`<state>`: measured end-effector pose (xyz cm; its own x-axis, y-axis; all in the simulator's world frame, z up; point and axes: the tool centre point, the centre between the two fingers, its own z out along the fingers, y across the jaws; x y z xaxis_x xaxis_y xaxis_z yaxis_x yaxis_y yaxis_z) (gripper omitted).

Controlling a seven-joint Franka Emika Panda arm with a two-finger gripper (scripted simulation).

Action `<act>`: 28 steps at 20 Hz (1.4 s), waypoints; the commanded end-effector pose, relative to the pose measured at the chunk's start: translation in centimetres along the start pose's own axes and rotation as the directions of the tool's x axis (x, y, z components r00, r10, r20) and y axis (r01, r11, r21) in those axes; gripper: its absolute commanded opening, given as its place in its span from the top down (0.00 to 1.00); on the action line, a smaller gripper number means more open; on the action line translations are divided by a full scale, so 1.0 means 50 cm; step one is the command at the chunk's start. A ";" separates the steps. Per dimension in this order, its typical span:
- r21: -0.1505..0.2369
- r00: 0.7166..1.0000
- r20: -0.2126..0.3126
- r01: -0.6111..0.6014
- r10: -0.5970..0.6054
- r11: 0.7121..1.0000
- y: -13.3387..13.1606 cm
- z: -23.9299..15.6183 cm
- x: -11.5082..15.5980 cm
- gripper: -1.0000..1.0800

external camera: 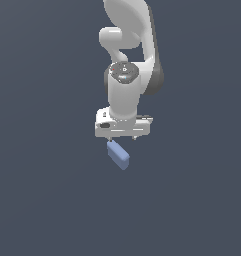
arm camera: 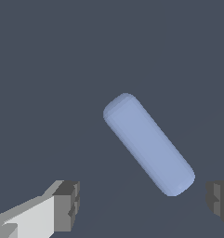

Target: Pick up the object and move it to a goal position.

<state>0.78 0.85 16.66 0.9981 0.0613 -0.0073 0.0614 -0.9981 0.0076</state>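
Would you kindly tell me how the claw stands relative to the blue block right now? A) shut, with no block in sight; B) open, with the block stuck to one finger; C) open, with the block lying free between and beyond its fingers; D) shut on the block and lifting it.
C: in the wrist view the blue block lies untouched, both fingers of the claw spread apart.

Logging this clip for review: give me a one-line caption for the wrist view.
Open gripper above the blue block, which lies diagonally between the two fingertips, untouched.
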 end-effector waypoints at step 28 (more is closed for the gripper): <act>0.001 0.846 -0.007 0.532 -0.532 0.846 0.031 0.035 0.033 0.04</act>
<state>2.39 -0.56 14.99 0.8302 0.5574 -0.0040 0.5574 -0.8303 0.0014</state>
